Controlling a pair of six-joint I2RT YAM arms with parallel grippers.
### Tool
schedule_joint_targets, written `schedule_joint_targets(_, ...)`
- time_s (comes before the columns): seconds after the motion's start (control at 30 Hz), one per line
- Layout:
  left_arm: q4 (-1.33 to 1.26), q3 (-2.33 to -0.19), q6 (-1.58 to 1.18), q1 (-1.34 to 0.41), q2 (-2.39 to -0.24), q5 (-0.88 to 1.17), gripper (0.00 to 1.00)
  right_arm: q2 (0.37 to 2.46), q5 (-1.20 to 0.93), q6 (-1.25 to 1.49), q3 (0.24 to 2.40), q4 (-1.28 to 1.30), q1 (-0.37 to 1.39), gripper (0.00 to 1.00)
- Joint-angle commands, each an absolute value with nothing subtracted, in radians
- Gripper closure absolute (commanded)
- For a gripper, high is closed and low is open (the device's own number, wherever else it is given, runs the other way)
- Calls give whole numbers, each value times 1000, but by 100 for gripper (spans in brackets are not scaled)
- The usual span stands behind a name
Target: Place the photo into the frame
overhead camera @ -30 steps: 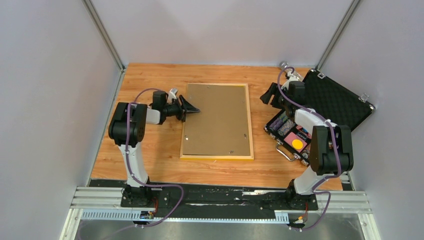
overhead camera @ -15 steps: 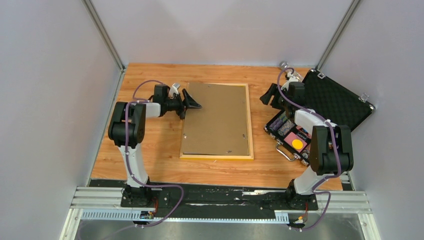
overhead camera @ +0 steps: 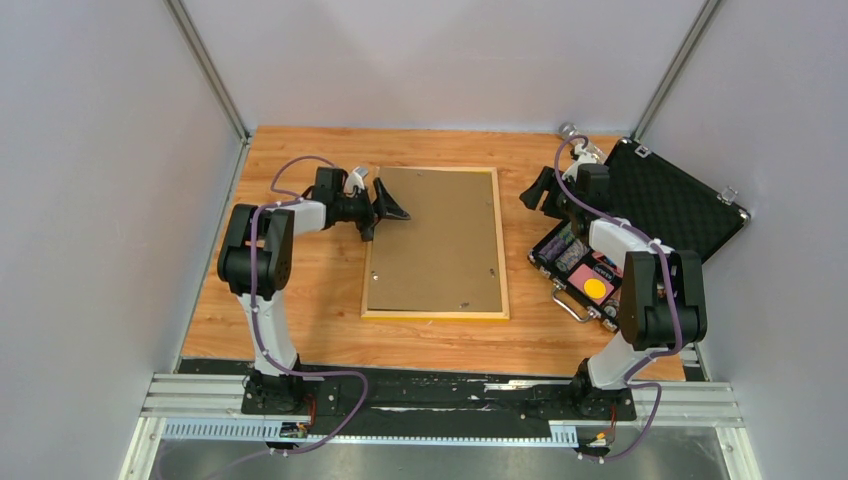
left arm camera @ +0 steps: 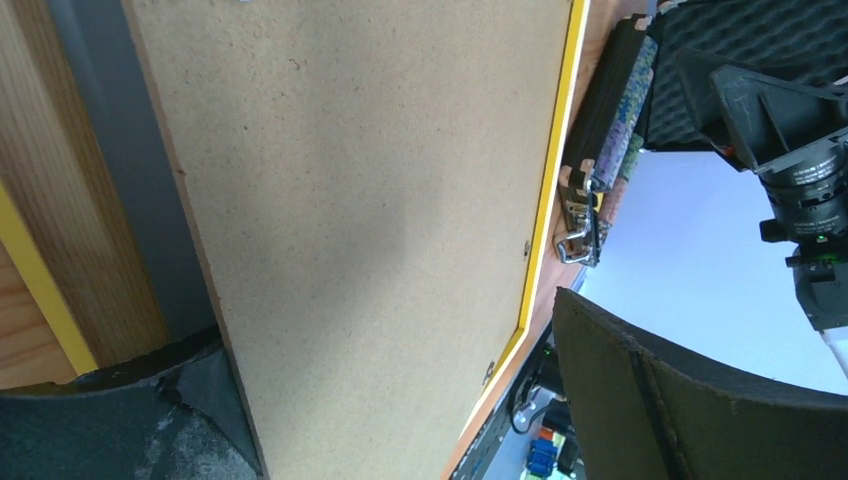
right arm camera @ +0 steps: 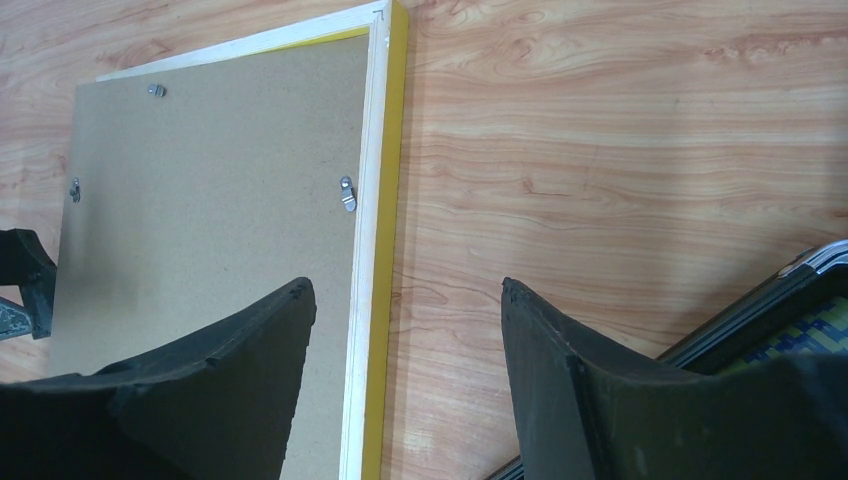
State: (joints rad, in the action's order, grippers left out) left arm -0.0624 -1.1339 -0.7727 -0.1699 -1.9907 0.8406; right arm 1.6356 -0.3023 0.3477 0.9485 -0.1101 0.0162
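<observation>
Left gripper (overhead camera: pixel 386 208), jaws spread wide, straddles the far-left edge of the backing board (overhead camera: pixel 440 240) on the face-down yellow frame (overhead camera: pixel 435 316), mid-table. Right gripper (right arm camera: pixel 405 288) hovers apart and empty near the black case (overhead camera: pixel 670 200). A nudge could seat the board askew. Count: 1 frame, 1 board, 1 case; photo unseen

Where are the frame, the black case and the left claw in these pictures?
frame (overhead camera: pixel 440 250), top view, on its brown back board.
case (overhead camera: pixel 672 205), top view, on the foam lining of its open lid.
left claw (overhead camera: pixel 385 210), top view, midway between its open fingers.
</observation>
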Motion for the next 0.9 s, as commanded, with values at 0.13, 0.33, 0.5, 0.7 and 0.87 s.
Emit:
schedule_joint_targets(0.13,222,-1268,-601,-184,-1900,725,0,1635,-318,362,951,-156,10,33)
schedule_joint_targets(0.33,326,-1315,-532,-185,-1891,668,0,1633,-316,362,950,-156,11,33)
schedule_joint_targets(0.5,389,-1336,-493,-190,-1867,613,0,1631,-318,362,950,-156,10,33)
schedule_joint_targets(0.7,486,-1360,-430,-196,-1825,549,0,1628,-323,365,950,-158,10,33)
schedule_joint_targets(0.87,536,-1372,-349,-196,-1754,479,0,1613,-343,357,949,-162,11,31)
